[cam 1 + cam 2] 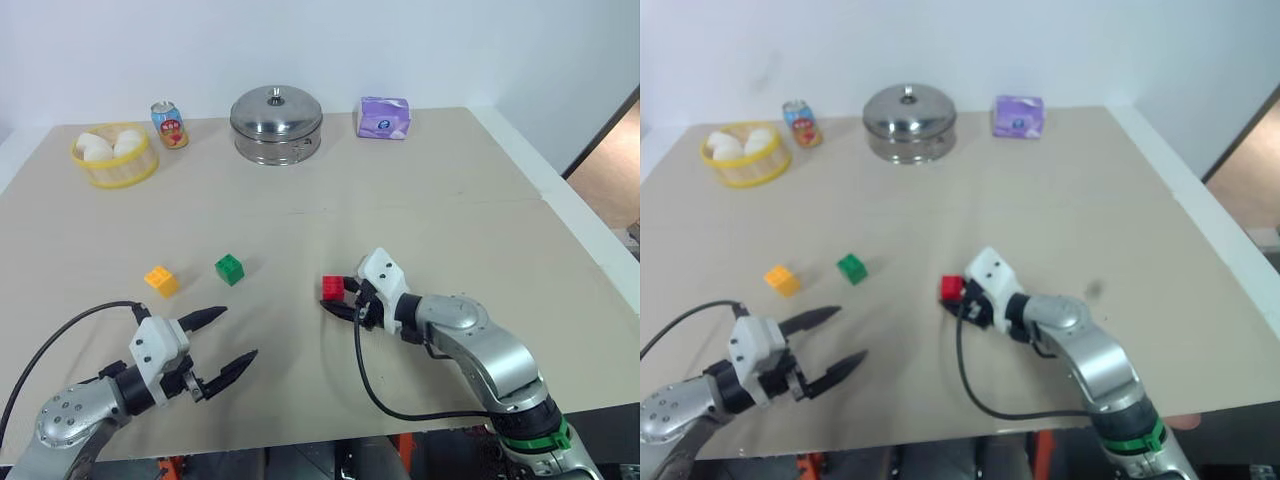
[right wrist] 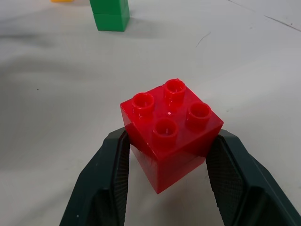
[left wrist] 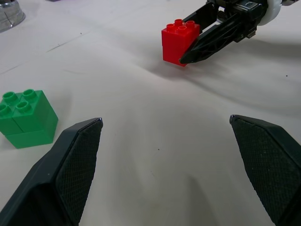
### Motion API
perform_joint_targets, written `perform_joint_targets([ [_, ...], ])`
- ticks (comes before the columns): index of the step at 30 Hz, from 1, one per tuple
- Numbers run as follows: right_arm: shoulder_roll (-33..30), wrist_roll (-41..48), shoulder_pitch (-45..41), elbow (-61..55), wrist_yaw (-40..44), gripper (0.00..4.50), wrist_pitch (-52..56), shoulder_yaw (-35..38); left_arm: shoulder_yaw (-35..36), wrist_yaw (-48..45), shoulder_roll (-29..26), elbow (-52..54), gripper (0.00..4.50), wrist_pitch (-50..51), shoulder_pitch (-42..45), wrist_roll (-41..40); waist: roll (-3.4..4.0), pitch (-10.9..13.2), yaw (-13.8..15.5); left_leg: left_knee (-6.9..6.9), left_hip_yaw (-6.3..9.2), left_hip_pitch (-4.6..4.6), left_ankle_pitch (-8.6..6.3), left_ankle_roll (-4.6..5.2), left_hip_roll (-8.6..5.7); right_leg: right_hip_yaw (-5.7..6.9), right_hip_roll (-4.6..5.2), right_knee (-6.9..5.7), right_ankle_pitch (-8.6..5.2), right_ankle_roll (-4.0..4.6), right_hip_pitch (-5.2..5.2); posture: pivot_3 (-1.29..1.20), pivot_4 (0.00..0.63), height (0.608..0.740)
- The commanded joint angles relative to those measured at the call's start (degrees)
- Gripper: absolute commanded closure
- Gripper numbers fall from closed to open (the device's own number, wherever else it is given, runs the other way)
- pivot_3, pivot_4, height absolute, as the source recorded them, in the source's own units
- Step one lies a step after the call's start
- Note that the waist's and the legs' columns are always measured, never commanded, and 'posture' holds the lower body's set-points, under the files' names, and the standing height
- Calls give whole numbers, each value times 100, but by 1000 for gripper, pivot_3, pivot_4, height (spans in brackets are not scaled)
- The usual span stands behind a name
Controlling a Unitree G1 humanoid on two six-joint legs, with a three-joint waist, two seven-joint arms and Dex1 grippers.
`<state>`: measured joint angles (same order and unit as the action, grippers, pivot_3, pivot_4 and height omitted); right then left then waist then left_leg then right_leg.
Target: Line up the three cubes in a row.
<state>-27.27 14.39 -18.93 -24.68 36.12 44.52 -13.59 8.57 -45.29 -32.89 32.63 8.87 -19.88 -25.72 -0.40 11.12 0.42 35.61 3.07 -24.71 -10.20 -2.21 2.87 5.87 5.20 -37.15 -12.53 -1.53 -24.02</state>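
My right gripper is shut on the red cube, near the middle of the table. In the right wrist view the red cube sits tilted between the two black fingers, studs up. I cannot tell whether it touches the table. To its left the green cube stands on the table, and the yellow-orange cube lies further left. My left gripper is open and empty, near the front edge, below the green and yellow-orange cubes. It points toward the red cube.
Along the far edge stand a yellow basket with white buns, a drink can, a lidded steel pot and a purple tissue pack. The table's right edge runs diagonally beside my right arm.
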Motion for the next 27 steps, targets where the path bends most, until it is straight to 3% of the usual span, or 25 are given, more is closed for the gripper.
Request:
perform_joint_targets([
  [1, -12, -23, -27, -92, 29, 2554, -166, -46, -18, 48, 4, 141, 0, -25, 41, -15, 0, 0, 0, 0, 0, 0, 0, 0, 0, 0, 0, 0, 0, 0, 0, 0, 150, 740],
  [24, -27, 84, -125, 386, 489, 2554, -497, -165, -100, 52, 7, 149, 0, 58, 131, -20, 0, 0, 0, 1, 0, 1, 0, 0, 1, 0, -3, 0, 1, 1, 1, 0, 150, 740],
  [27, -80, 92, -103, 322, 543, 1307, -534, -146, -122, 66, 23, 129, 0, 65, 155, -4, 0, 0, 0, 1, 0, 2, 0, 0, 1, 0, -3, 0, 2, 1, 1, 0, 150, 740],
])
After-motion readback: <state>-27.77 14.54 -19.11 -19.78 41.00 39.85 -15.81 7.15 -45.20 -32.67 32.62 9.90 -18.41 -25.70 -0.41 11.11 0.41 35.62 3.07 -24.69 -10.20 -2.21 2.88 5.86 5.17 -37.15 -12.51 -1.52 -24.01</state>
